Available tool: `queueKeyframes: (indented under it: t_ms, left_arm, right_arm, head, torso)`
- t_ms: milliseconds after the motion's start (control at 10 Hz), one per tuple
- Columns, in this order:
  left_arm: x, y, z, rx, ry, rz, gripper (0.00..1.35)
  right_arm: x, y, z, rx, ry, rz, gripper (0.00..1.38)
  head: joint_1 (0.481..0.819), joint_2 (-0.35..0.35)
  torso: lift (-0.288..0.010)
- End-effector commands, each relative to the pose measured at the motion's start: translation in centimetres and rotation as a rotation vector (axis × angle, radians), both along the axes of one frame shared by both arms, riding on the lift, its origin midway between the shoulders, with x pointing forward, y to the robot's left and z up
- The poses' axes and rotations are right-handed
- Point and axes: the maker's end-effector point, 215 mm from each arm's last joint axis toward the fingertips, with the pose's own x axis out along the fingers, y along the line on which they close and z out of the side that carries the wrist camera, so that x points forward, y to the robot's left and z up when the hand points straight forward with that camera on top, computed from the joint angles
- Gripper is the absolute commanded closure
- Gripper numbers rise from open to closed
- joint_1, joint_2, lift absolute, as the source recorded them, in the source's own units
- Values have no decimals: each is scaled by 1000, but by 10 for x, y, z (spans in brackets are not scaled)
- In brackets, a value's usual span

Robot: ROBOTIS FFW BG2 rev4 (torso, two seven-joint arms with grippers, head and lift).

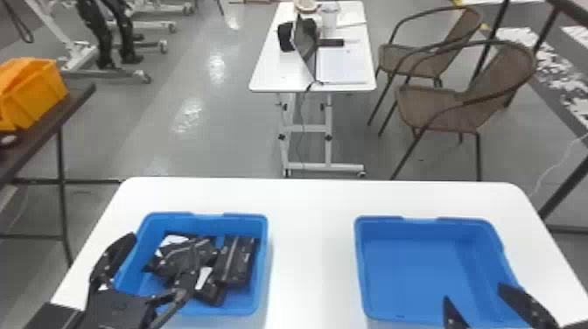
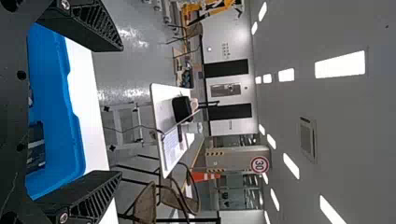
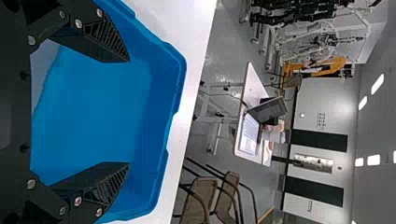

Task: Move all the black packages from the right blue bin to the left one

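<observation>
Grey, shiny floor [image 1: 175, 131] runs behind a smooth white table [image 1: 313, 245]. Far off to the left of the left one, an open-topped blue plastic bin [image 1: 263, 280], sits an orange plastic tub [image 1: 33, 96].

Next comes the left gripper [image 1: 162, 258], with two flat black fingers. It is over the near left part of the left blue bin, with its fingers spread wide and nothing held. Inside that bin lie the shiny black packages [image 1: 238, 262] in a messy pile, some with white labels. All the ones I can spot are in there, so the moving looks done.

What is left, I think, is backing away nicely. Go straight up first, fingers wide, so they don't hook a package or bump the rim. Then slide back, nice and slow.

Well to the right of the left blue bin is the matching right blue bin [image 1: 359, 262]. The black right gripper [image 1: 473, 292] is at its near right part, spread wide too, holding nothing. It should lift over the wall before pulling back, so the bin won't get dragged.
</observation>
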Motion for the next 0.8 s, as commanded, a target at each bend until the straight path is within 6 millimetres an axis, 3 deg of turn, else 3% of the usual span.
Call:
queueKeyframes:
  t_ms: [0,700]
  left_arm:
    - [0,1,0,-5,-1,7,78]
    - [2,1,1,-4,-2,8,78]
  right_arm:
    - [1,0,-2,3,6,-1,245]
    - [3,1,-1,-5,8,12,245]
  head:
    - [695,75]
    - [695,78]
  torso:
    - [-42]
    - [-42]
